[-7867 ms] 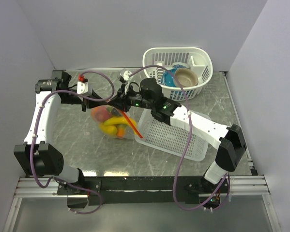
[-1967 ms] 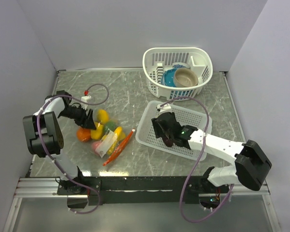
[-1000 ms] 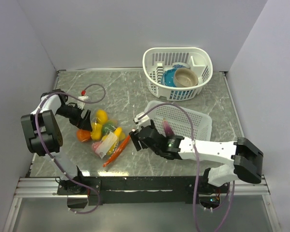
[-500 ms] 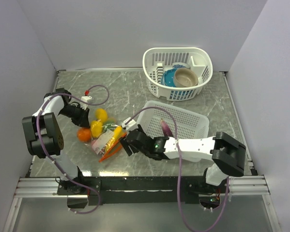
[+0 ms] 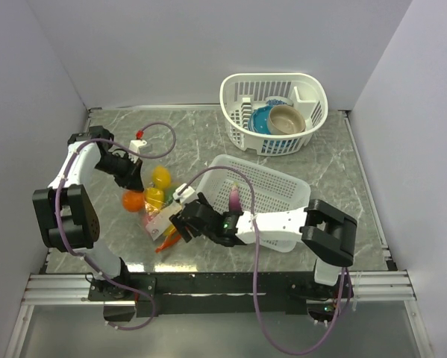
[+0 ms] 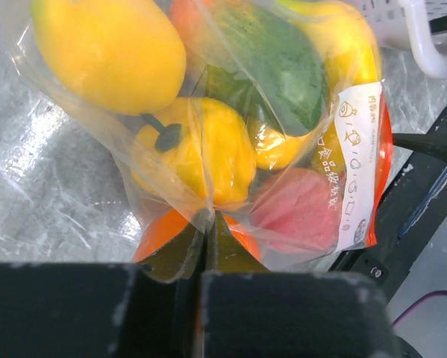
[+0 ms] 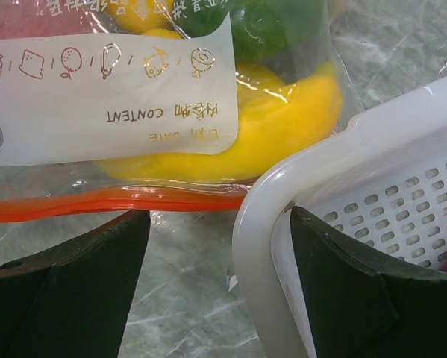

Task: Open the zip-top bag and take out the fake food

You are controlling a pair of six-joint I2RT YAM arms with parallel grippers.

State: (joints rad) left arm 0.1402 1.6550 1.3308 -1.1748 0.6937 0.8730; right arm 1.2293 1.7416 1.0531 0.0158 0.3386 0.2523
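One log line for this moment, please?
left gripper: shut on bag | right gripper: open, near zipper strip | toy food: one in basket, rest inside bag

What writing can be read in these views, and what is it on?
"CONTENT": upside down on the white label of the zip-top bag, right wrist view.
Fainter word beneath it, and Chinese characters beside: "DATE" and "内容物".
Left wrist view, same label: Chinese characters, not readable.

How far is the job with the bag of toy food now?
Done: one toy is in the basket; the zipper strip looks shut and the rest of the fake food sits inside the zip-top bag. In hand: the left claw pinches the bag's film, the right claw is open near the strip. Left: open the bag, remove the rest of the food.
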